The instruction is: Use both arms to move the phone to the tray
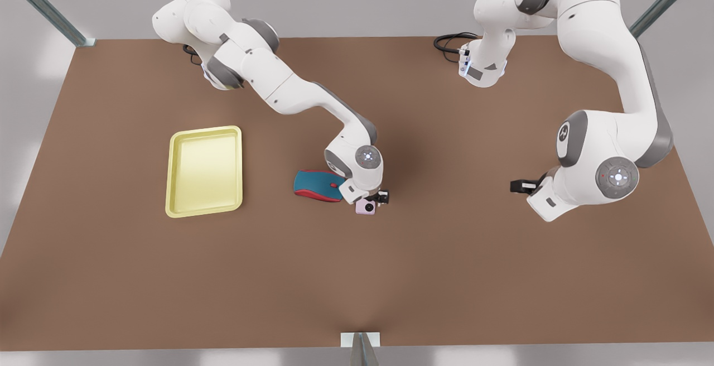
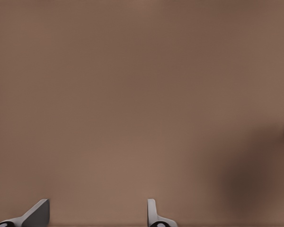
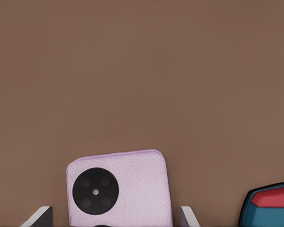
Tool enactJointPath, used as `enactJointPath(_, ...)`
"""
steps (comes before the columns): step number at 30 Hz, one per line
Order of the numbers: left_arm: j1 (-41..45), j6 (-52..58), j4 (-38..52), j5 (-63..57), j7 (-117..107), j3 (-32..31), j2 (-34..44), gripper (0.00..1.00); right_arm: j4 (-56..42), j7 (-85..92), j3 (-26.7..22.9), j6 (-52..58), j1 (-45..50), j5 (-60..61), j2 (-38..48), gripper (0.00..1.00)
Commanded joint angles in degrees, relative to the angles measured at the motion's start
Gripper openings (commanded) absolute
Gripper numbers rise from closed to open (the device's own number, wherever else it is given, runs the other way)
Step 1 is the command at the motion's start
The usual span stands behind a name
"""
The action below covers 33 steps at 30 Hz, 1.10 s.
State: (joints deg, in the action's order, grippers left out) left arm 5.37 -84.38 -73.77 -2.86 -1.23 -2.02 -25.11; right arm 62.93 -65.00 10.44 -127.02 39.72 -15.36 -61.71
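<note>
Right gripper (image 1: 379, 198) sits over the pink phone (image 1: 366, 206) on desk (image 1: 390, 277) by the mouse (image 1: 318, 186), fingers (image 3: 187, 217) spread astride it, not clamped. Should close squarely, avoid mouse. Left gripper (image 1: 519, 186) waits, fingers apart, empty. Tray (image 1: 205, 172) well off.

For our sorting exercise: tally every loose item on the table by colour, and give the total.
Pale yellow: 1, the tray
Teal and red: 1, the mouse
Pale pink: 1, the phone, between the open fingers of the right gripper
Total: 3
The left gripper waits open over bare table.
</note>
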Motion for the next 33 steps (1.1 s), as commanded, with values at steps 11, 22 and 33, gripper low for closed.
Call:
enactJointPath(11, -0.01, -0.17, 0.03, -0.04, 0.79, -0.01, 0.06, 1.0, 1.23, -1.19, 0.46, -1.66, 0.01, -0.55, 0.19, 0.92)
enactJointPath(22, -0.01, -0.08, -0.05, 0.05, 0.79, -0.01, -0.03, 1.0, 1.23, -1.19, 0.46, -1.48, -0.08, -0.64, 0.36, 0.77)
enactJointPath(33, 0.08, 0.18, 0.3, 0.05, 0.7, -0.01, 0.15, 1.0, 14.24, 5.23, 0.38, -1.57, -5.17, -0.47, 12.66, 0.76)
